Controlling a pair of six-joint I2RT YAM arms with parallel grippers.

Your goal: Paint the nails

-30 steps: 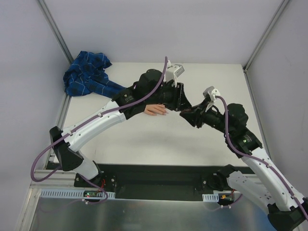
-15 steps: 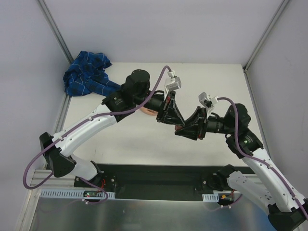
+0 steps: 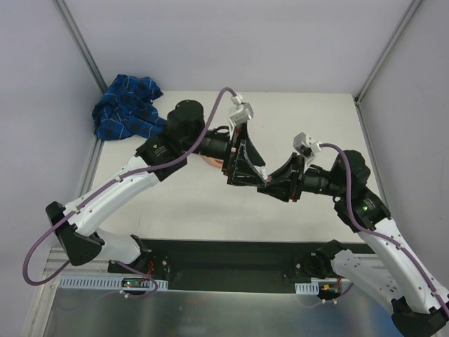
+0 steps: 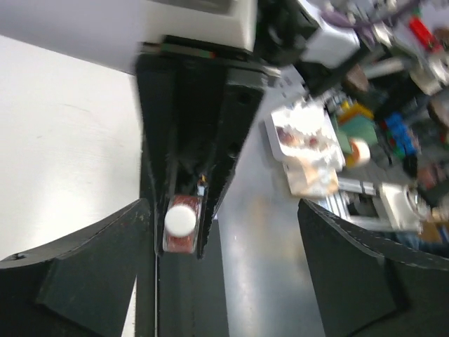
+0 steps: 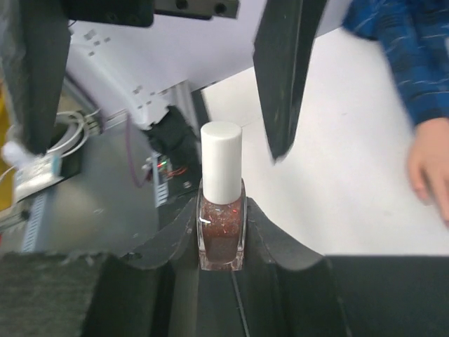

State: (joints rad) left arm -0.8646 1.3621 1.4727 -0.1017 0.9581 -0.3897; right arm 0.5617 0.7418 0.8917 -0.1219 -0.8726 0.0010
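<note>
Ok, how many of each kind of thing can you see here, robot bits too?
Robot grippers: 2, the left gripper and the right gripper
Nail polish bottle: 1
Fake hand: 1
Blue plaid sleeve: 1
Total: 5

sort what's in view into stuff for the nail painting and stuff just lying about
For the job: polish bottle, white cap on, held by the right gripper; left gripper, open either side of the cap; fake hand, nails not discernible.
Lying about: bunched blue plaid sleeve; blurred clutter beyond the table.
</note>
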